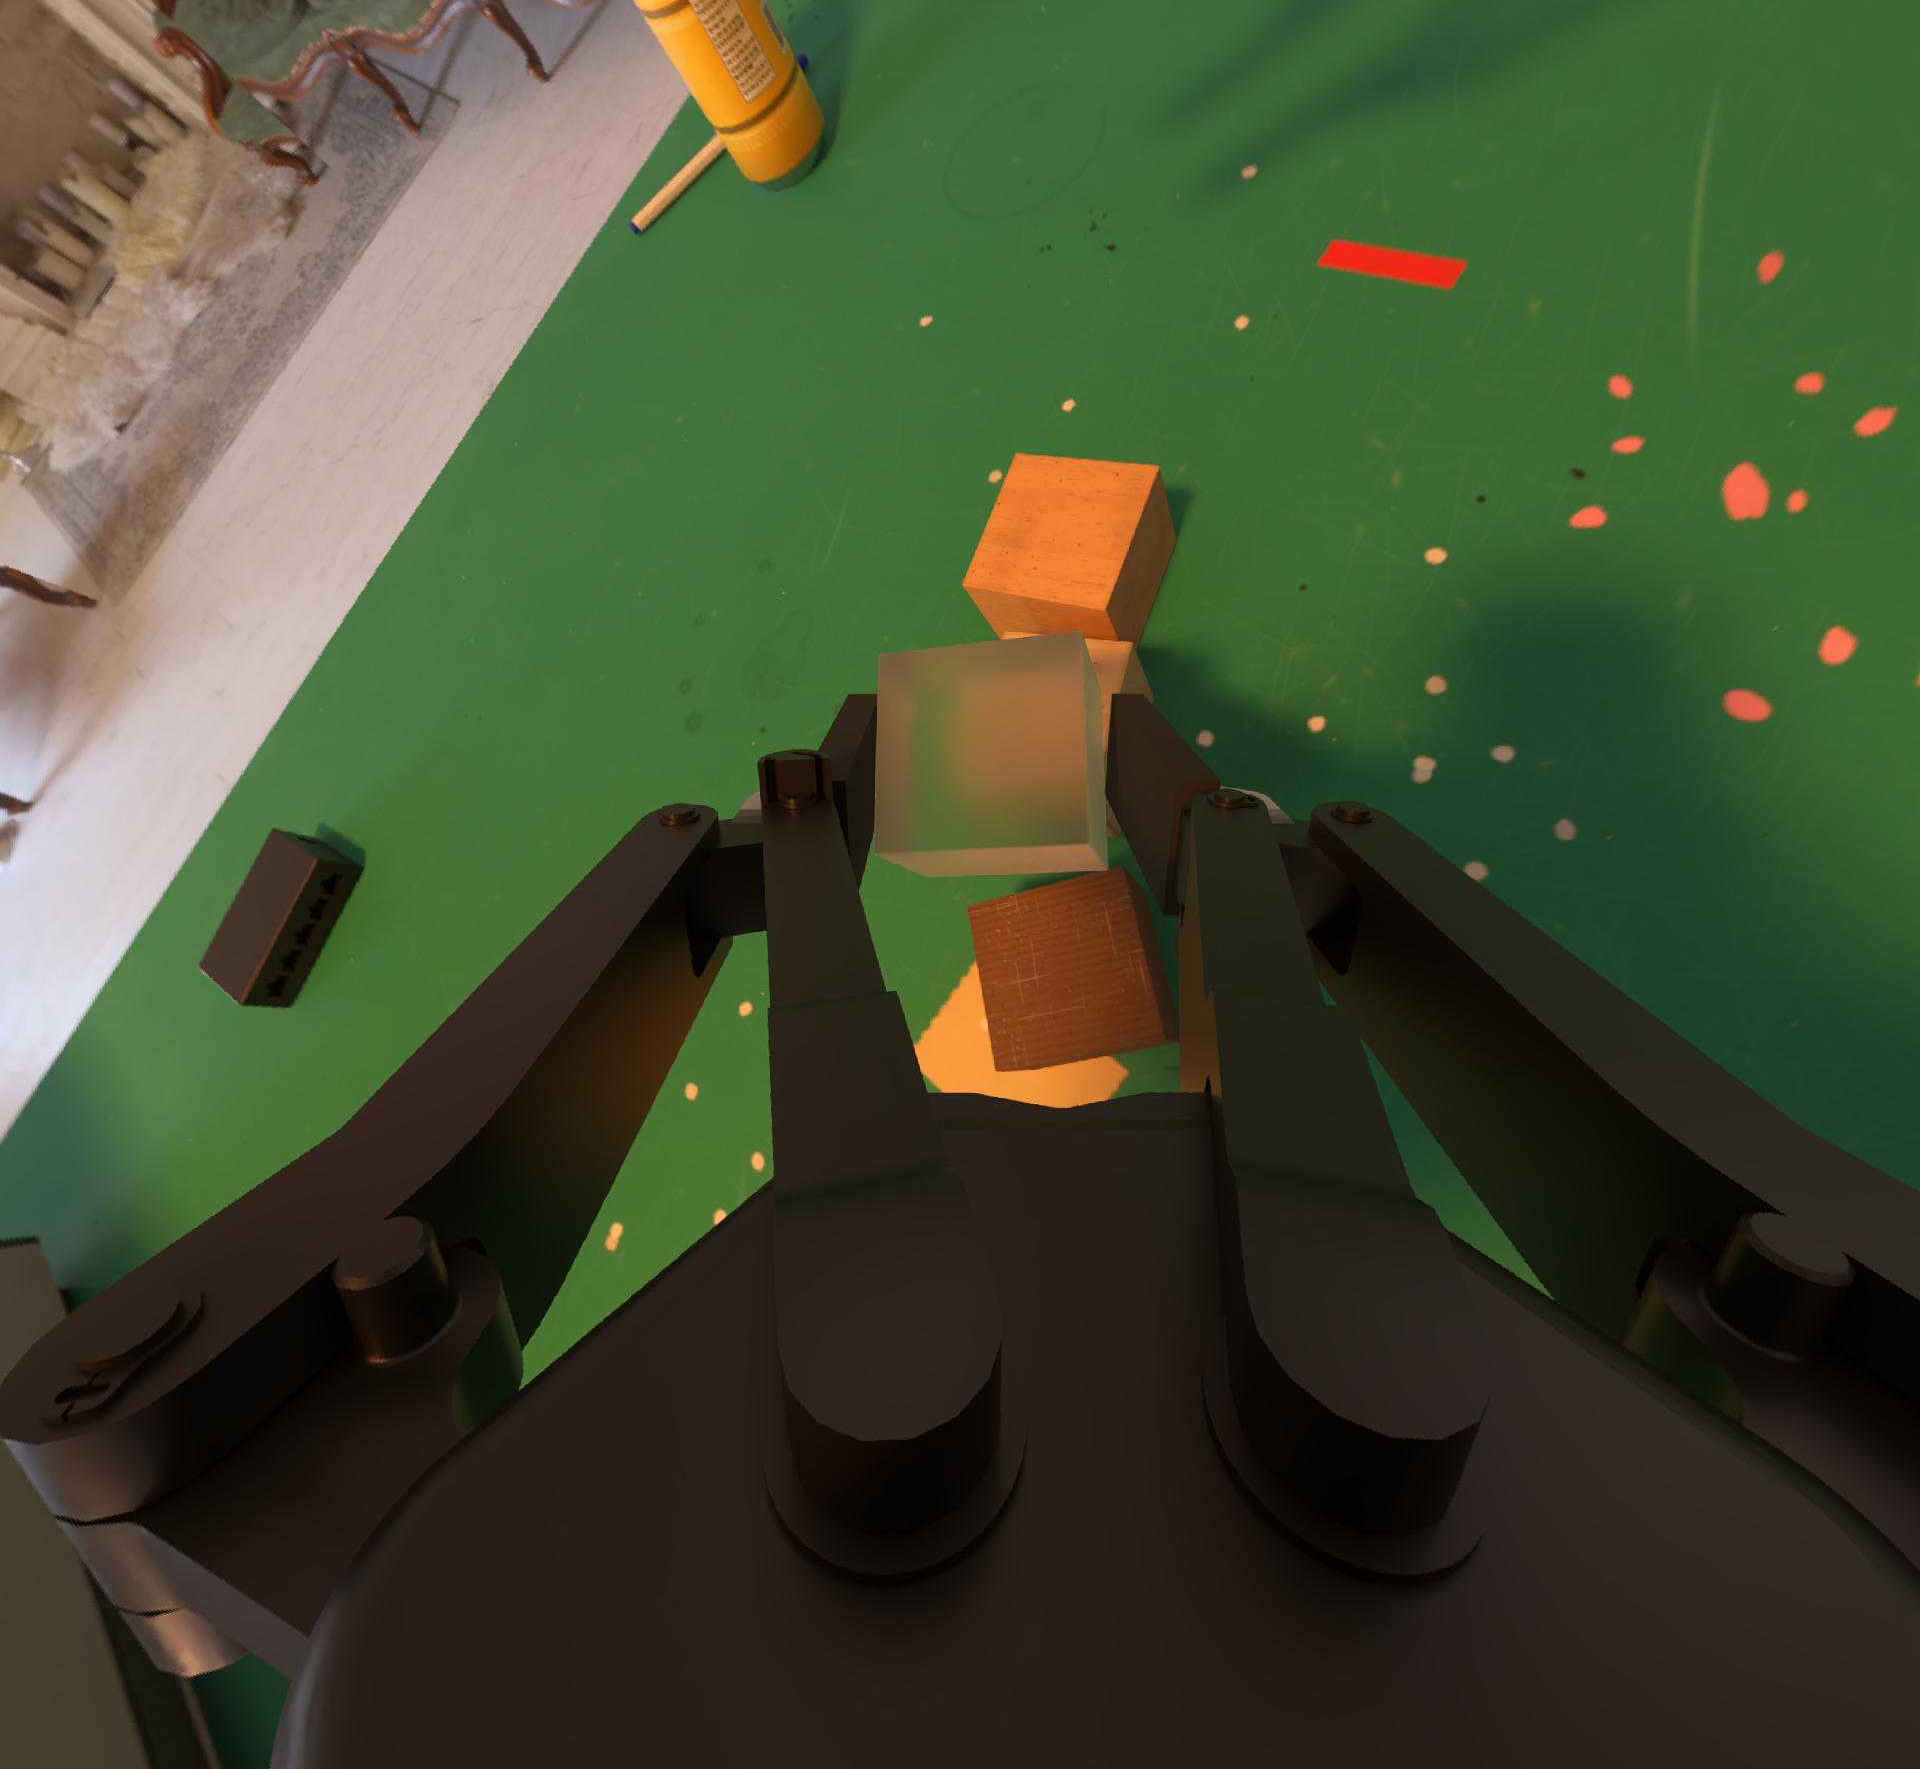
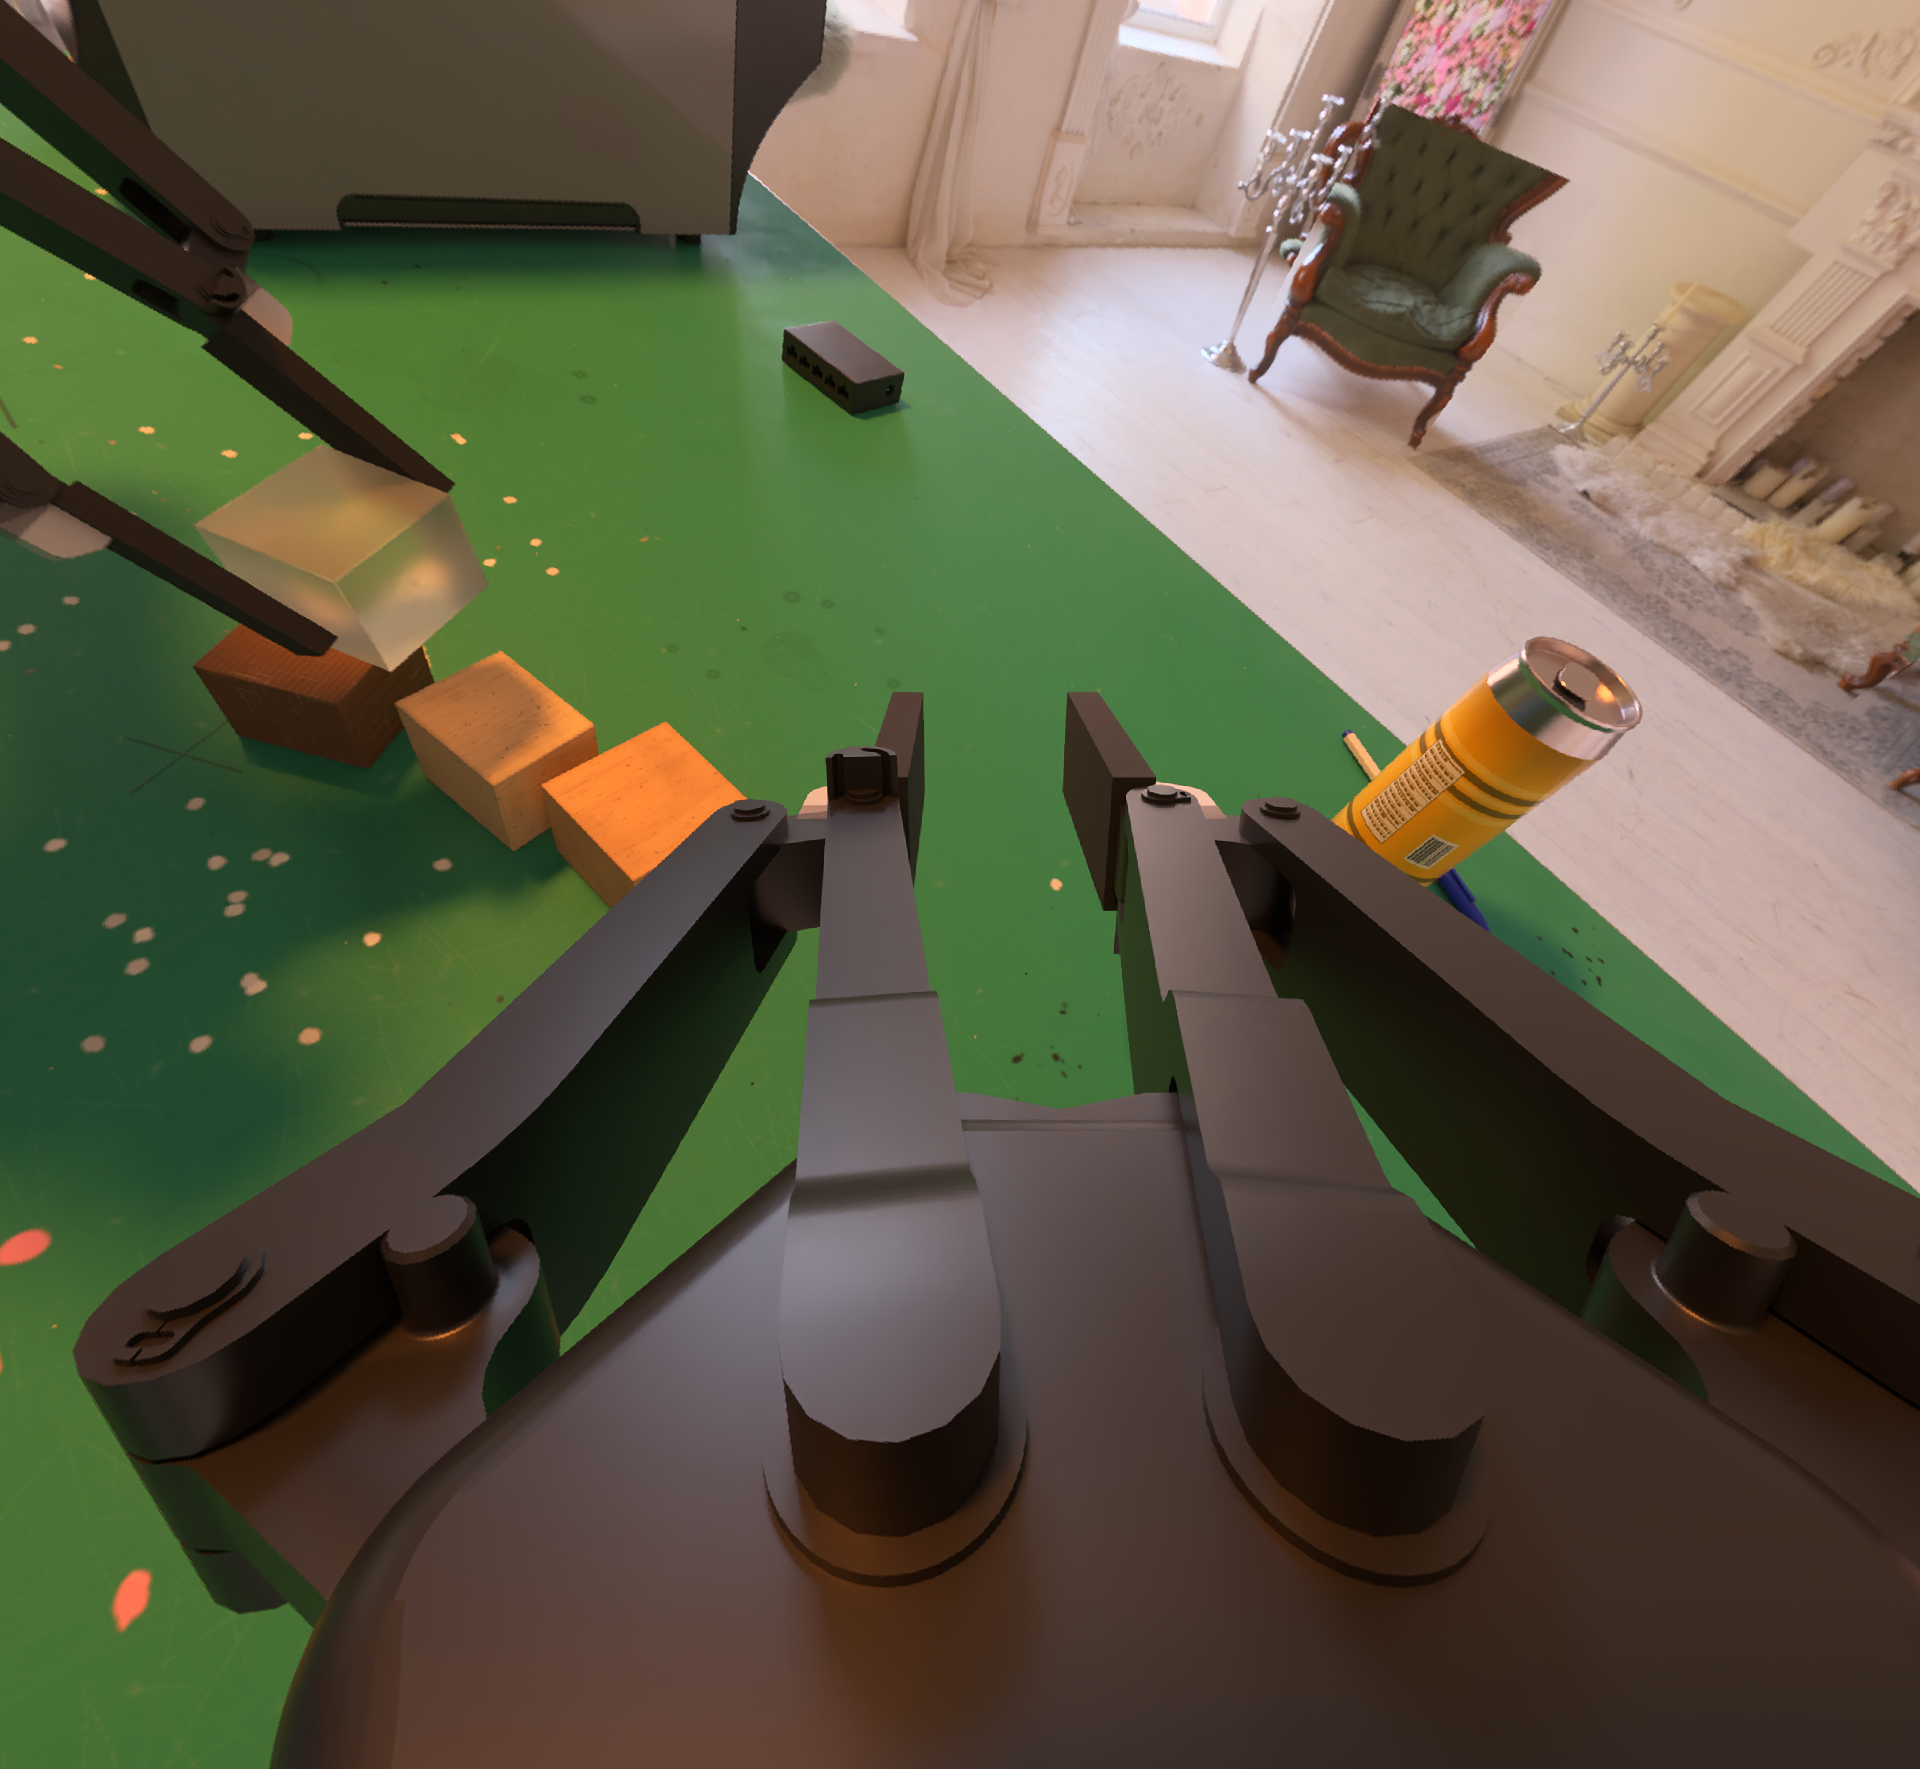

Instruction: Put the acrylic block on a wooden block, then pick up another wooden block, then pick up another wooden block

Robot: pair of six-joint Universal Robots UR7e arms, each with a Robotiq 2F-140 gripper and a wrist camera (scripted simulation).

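Observation:
My left gripper (image 1: 992, 763) is shut on the clear acrylic block (image 1: 987, 753) and holds it in the air above the row of wooden blocks. In the right wrist view the acrylic block (image 2: 348, 556) hangs tilted, its lower corner just over the dark brown wooden block (image 2: 312, 696). Three wooden blocks lie in a row on the green table: the dark brown one (image 1: 1070, 966), a pale one (image 2: 499, 743) mostly hidden behind the acrylic in the left wrist view, and an orange one (image 1: 1070, 540) (image 2: 639, 805). My right gripper (image 2: 992, 789) is open and empty, right of the orange block.
A yellow can (image 1: 707, 26) (image 2: 1486, 763) stands near the table's edge with a pencil (image 1: 675, 187) beside it. A small black box (image 1: 281, 919) (image 2: 842, 365) lies near the same edge. A large grey machine (image 2: 416, 36) stands at the table's far end. A red strip (image 1: 1392, 264) lies flat.

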